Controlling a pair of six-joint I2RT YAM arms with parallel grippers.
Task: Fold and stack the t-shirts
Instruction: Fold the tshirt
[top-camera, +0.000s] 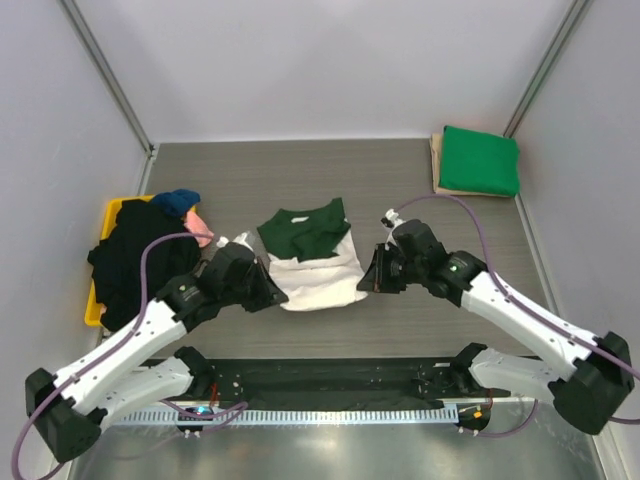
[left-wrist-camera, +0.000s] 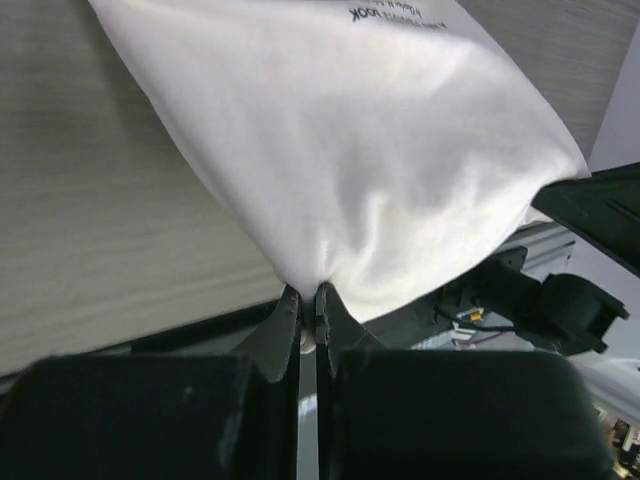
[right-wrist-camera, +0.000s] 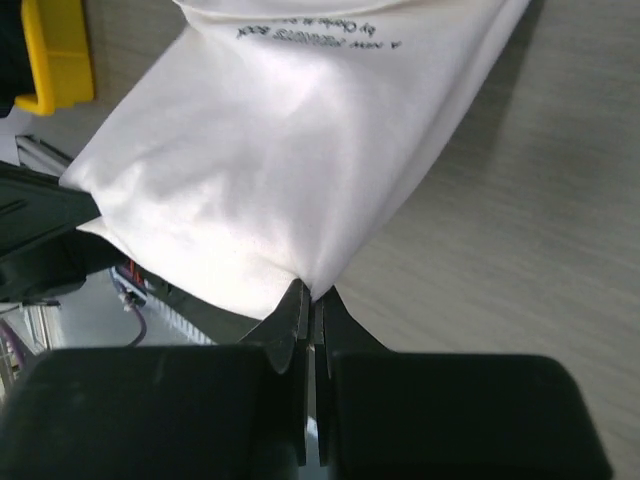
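Note:
The cream t-shirt (top-camera: 318, 277) with dark green sleeves and collar lies mid-table, its green top part folded over. My left gripper (top-camera: 274, 297) is shut on its lower left corner; in the left wrist view the cream cloth (left-wrist-camera: 360, 160) is pinched at my left gripper (left-wrist-camera: 308, 292). My right gripper (top-camera: 366, 283) is shut on the lower right corner; the right wrist view shows the cloth (right-wrist-camera: 270, 170) pinched at my right gripper (right-wrist-camera: 312, 292). A folded bright green t-shirt (top-camera: 481, 160) lies at the far right. Black (top-camera: 135, 260), blue (top-camera: 176, 202) and pink (top-camera: 202, 226) shirts are heaped at the left.
The heap sits in a yellow plastic tray (top-camera: 93, 310) at the left edge, also seen in the right wrist view (right-wrist-camera: 55, 50). A tan board (top-camera: 437, 165) lies under the green shirt. A dark strip and metal rail (top-camera: 330, 412) run along the near edge.

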